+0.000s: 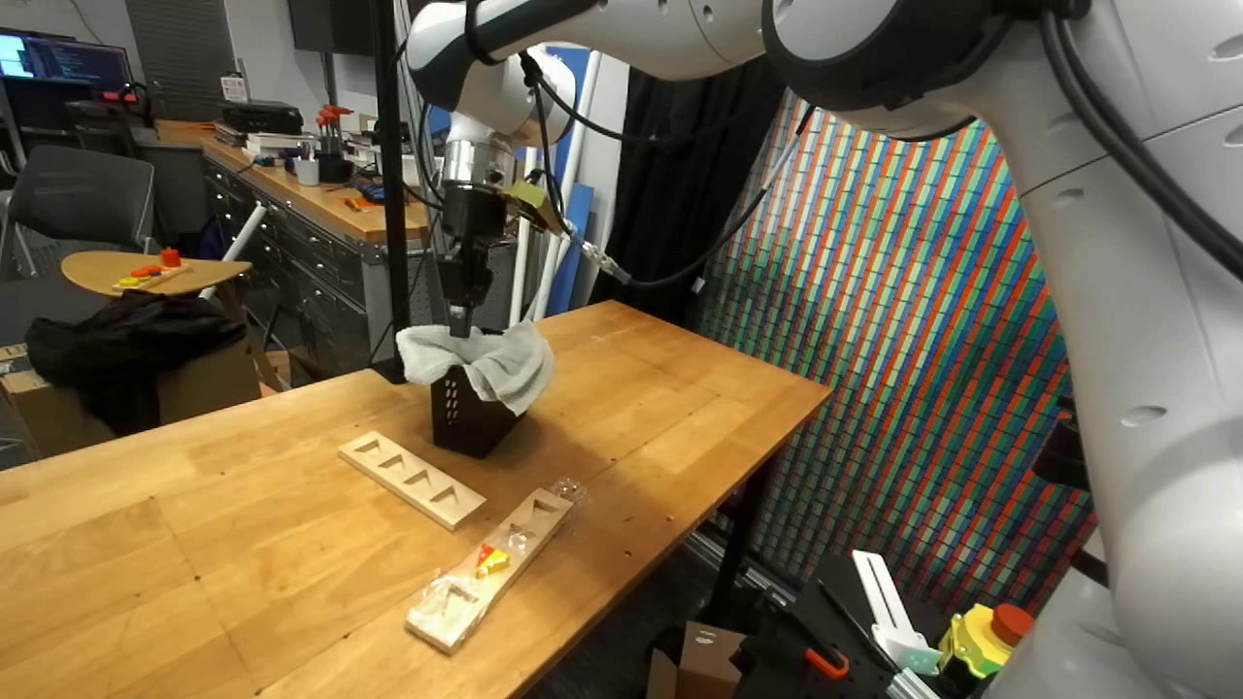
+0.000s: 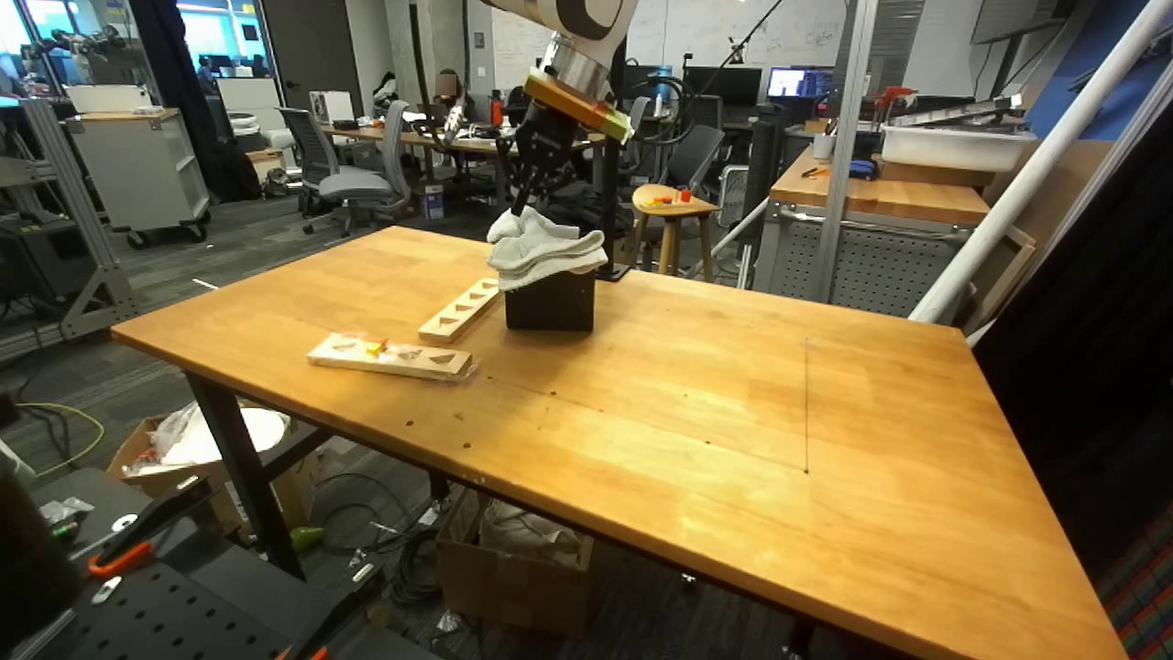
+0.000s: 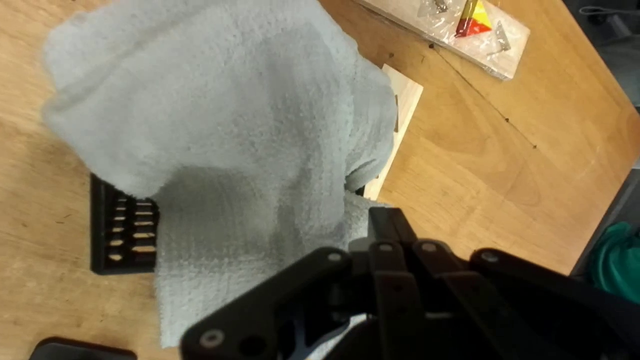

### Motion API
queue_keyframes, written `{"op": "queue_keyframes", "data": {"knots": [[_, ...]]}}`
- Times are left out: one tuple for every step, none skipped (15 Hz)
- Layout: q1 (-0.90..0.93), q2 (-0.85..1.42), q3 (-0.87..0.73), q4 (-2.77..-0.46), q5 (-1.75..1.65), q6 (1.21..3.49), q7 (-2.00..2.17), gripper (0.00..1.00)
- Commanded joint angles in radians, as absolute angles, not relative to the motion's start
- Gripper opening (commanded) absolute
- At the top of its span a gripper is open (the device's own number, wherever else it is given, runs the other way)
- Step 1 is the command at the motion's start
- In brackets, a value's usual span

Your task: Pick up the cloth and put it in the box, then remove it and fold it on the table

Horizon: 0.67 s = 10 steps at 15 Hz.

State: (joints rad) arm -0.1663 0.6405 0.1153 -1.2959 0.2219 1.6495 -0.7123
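The off-white cloth [image 1: 515, 364] lies bunched over the top of the black box [image 1: 473, 422], with folds hanging over the rim. It shows in the other outside picture as a folded heap [image 2: 550, 252] on the upright box [image 2: 550, 304]. In the wrist view the cloth [image 3: 250, 115] covers most of the box, and one perforated side [image 3: 132, 230] shows. The box stands on the wooden table [image 1: 243, 515]. My gripper [image 1: 460, 322] points down at the cloth, its tip at the cloth's top [image 2: 520, 205]. In the wrist view its fingertips [image 3: 393, 220] are together, with no cloth visible between them.
A slotted wooden board [image 1: 413, 479] lies beside the box. Another board in clear wrap with red and yellow pieces [image 1: 490, 568] lies nearer the table edge. A black post [image 1: 390, 194] rises at the table's edge behind the box; its base [image 3: 80, 350] shows in the wrist view.
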Motion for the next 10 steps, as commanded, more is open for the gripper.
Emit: {"op": "queue_keyframes", "data": {"knots": [[-0.193, 0.643, 0.110, -1.301, 0.260, 1.656, -0.728, 0.03], [-0.198, 0.645, 0.109, -1.303, 0.261, 1.657, -0.727, 0.04], [-0.202, 0.649, 0.108, -1.302, 0.262, 1.656, -0.726, 0.03], [-0.207, 0.652, 0.108, -1.304, 0.265, 1.658, -0.726, 0.04], [-0.212, 0.654, 0.109, -1.306, 0.272, 1.661, -0.724, 0.03], [-0.215, 0.655, 0.111, -1.308, 0.278, 1.664, -0.723, 0.03], [-0.217, 0.656, 0.112, -1.310, 0.287, 1.666, -0.723, 0.03], [-0.218, 0.656, 0.112, -1.313, 0.294, 1.666, -0.722, 0.04], [-0.218, 0.653, 0.113, -1.320, 0.301, 1.671, -0.720, 0.03], [-0.218, 0.652, 0.113, -1.325, 0.307, 1.674, -0.720, 0.03]]}}
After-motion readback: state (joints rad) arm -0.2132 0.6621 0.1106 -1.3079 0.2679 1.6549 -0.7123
